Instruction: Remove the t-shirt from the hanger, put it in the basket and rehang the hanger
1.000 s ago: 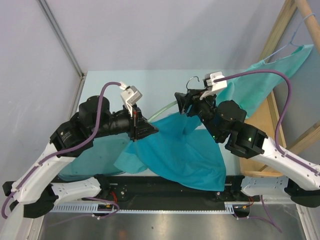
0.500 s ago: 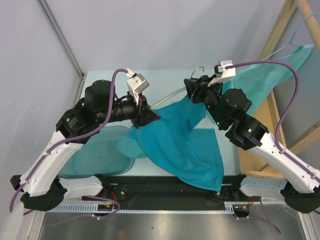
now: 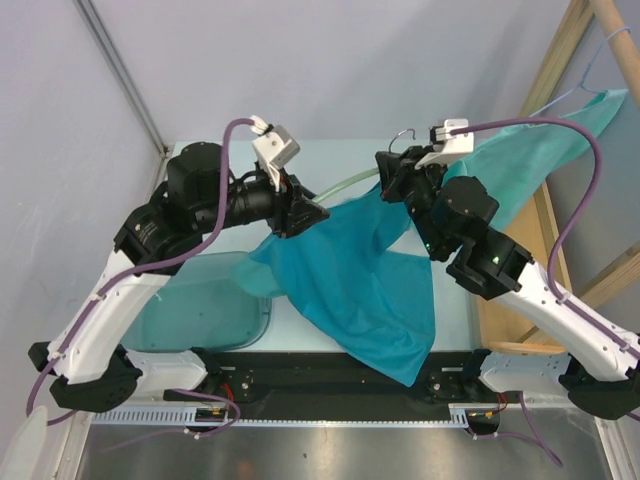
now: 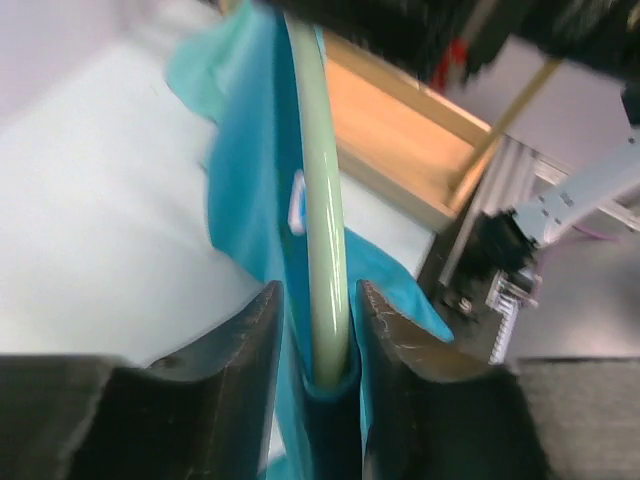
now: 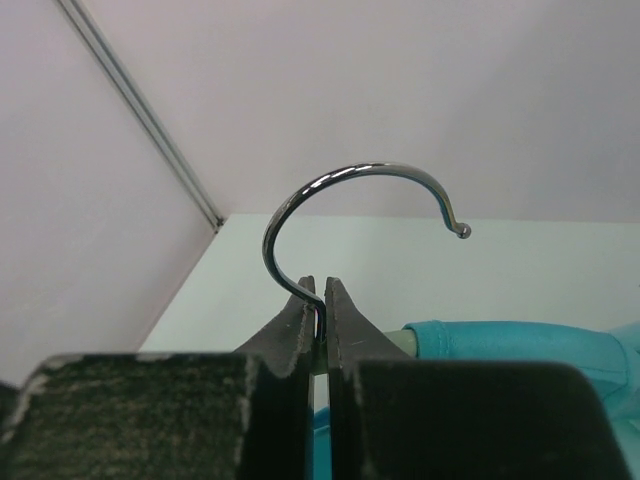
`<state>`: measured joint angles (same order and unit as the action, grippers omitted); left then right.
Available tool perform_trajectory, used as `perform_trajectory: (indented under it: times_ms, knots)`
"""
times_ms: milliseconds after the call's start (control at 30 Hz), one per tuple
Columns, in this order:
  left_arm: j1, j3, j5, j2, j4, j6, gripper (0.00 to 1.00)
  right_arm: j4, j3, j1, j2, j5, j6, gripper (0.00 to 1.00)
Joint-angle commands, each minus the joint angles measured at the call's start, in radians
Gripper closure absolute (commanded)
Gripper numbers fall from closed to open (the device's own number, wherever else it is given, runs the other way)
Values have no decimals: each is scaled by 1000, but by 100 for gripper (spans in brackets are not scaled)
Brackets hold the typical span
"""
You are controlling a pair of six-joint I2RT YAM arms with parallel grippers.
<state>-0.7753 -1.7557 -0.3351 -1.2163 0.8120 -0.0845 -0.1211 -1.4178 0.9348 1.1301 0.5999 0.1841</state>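
The teal t-shirt (image 3: 350, 280) hangs off a pale green hanger (image 3: 345, 185) held above the table between both arms. My right gripper (image 3: 385, 168) is shut on the hanger's metal hook (image 5: 340, 180), pinching its neck at the jaws (image 5: 321, 285); the green shoulder and the shirt collar (image 5: 520, 345) show just behind. My left gripper (image 3: 318, 213) is at the hanger's left arm. In the left wrist view its jaws (image 4: 318, 290) stand apart on either side of the green bar (image 4: 322, 200), and the shirt cloth (image 4: 255, 180) is draped round the bar's end.
A second teal garment (image 3: 560, 130) hangs on a wooden rack (image 3: 560, 70) at the right. A translucent teal bin (image 3: 200, 300) lies on the table under the left arm. The grey wall is close behind.
The right gripper has shut on the hook. The left gripper's jaws have widened round the hanger arm. Both arms have lifted the hanger and shirt up and away from the near edge.
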Motion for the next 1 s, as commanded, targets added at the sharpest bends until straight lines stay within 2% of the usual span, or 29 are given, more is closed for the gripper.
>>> perform_trajectory:
  times_ms: [0,67,133,333,533,733,867,967]
  knots:
    - [8,73,42,73,-215,-58,42,-23,-58,62,8,184,29,100]
    - [8,119,47,98,-238,-75,29,-43,-62,70,4,210,40,100]
    - [8,140,57,136,-246,-78,22,-89,-73,75,3,245,64,100]
    - [8,266,157,291,-226,-74,15,-189,-75,79,-38,319,123,100]
    - [8,494,277,432,-234,-77,10,-221,-18,78,-125,340,155,100]
    - [8,588,243,443,-258,-89,10,-215,51,79,-208,325,178,100]
    - [8,630,121,429,-321,-109,11,-244,62,79,-224,333,195,100]
    - [8,653,62,416,-355,-136,26,-245,85,78,-245,343,207,100]
